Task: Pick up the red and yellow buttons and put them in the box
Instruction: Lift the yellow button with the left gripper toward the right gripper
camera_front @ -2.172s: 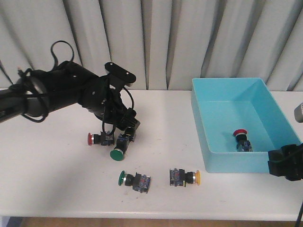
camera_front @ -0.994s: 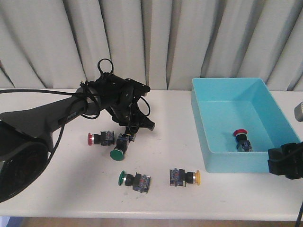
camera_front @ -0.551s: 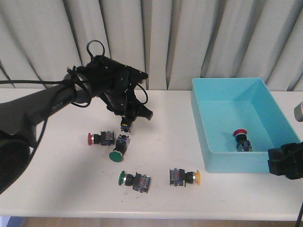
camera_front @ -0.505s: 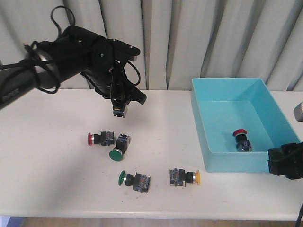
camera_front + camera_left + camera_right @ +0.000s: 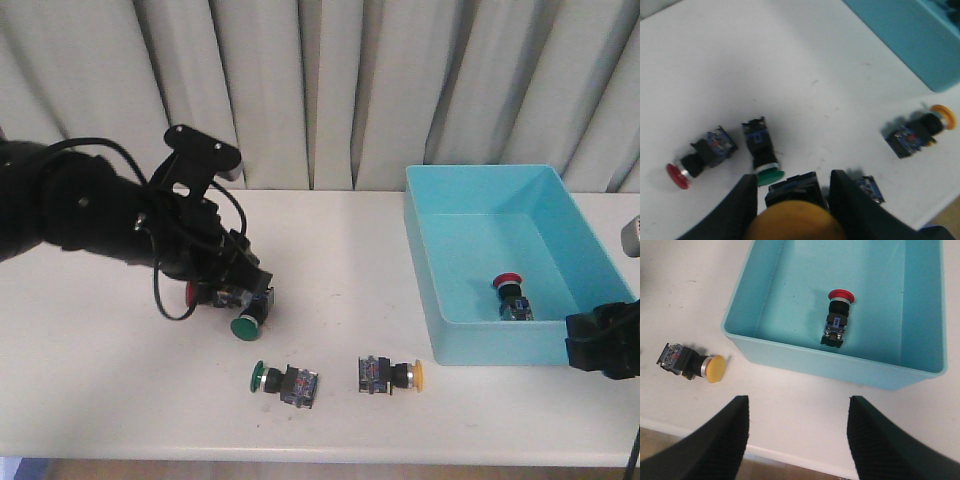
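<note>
Left jaws clamping round glossy yellow button (image 5: 794, 224), right jaws spread

Two red buttons (image 5: 509, 283) (image 5: 677, 175), two yellow (image 5: 416, 375) (image 5: 795, 223), two green (image 5: 245, 326) (image 5: 259, 377), one box (image 5: 430, 300)

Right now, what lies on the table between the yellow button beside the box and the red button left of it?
In the front view, two green buttons lie between the yellow button and the red button.
</note>
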You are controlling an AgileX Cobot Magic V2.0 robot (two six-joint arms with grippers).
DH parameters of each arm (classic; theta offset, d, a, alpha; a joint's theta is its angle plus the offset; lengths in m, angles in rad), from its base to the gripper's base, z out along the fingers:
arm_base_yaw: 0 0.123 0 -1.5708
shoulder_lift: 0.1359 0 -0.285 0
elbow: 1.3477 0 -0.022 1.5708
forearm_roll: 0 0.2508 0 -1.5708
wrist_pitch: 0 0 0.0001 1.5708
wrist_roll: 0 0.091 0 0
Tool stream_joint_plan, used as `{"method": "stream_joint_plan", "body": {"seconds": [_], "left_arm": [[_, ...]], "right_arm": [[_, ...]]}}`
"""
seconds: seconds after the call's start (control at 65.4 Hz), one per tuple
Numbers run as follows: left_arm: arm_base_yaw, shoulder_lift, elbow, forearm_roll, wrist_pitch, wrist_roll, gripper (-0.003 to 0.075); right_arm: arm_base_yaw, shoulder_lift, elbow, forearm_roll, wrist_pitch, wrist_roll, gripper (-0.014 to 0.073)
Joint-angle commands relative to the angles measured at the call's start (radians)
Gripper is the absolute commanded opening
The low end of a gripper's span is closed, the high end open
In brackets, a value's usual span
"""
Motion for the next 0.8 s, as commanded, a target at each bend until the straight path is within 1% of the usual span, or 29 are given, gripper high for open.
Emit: {"method": "stream_joint_plan", "body": {"seconds": [0.0,0.046,0.092,0.107,0.214,0.275,0.382,0.428,0.52,0.627,0.642,0.704,0.78], "left_arm": [[-0.005,-0.102,0.061,-0.233,-0.119,0.192,0.0164],[-0.005,-0.119,0.088,-0.340,-0.116,0.292,0.0164],[-0.005,-0.124,0.100,-0.445,-0.098,0.429,0.0164],[-0.005,-0.124,0.101,-0.498,-0.086,0.471,0.0164],[-0.005,-0.111,0.101,-0.742,0.011,0.800,0.0164],[-0.005,-0.104,0.101,-0.840,0.058,0.983,0.0164],[-0.005,-0.093,0.101,-0.953,0.121,1.228,0.0164],[-0.005,-0.089,0.101,-0.984,0.142,1.285,0.0164],[-0.005,-0.085,0.100,-1.020,0.182,1.366,0.0164],[-0.005,-0.081,0.100,-1.050,0.213,1.438,0.0164],[-0.005,-0.081,0.100,-1.054,0.216,1.445,0.0164],[-0.005,-0.081,0.100,-1.070,0.220,1.473,0.0164],[-0.005,-0.081,0.100,-1.073,0.229,1.513,0.0164]], "right_arm": [[-0.004,-0.015,-0.025,0.005,-0.054,-0.012,0.0436],[-0.004,-0.015,-0.025,0.006,-0.053,-0.014,0.0436],[-0.004,-0.015,-0.025,0.006,-0.049,-0.015,0.0436],[-0.004,-0.015,-0.025,0.006,-0.046,-0.016,0.0436],[-0.004,-0.015,-0.025,0.016,-0.027,-0.045,0.0436],[-0.004,-0.013,-0.026,0.041,-0.018,-0.075,0.0439],[-0.004,0.007,-0.041,0.152,0.021,-0.203,0.0471],[-0.004,0.026,-0.064,0.224,0.062,-0.298,0.0500],[-0.004,0.082,-0.122,0.358,0.162,-0.446,0.0552],[-0.002,0.161,-0.184,0.462,0.284,-0.676,0.0573],[0.001,0.172,-0.191,0.474,0.297,-0.728,0.0573],[0.037,0.215,-0.214,0.524,0.339,-0.873,0.0573],[0.114,0.258,-0.232,0.566,0.328,-1.017,0.0566]]}}
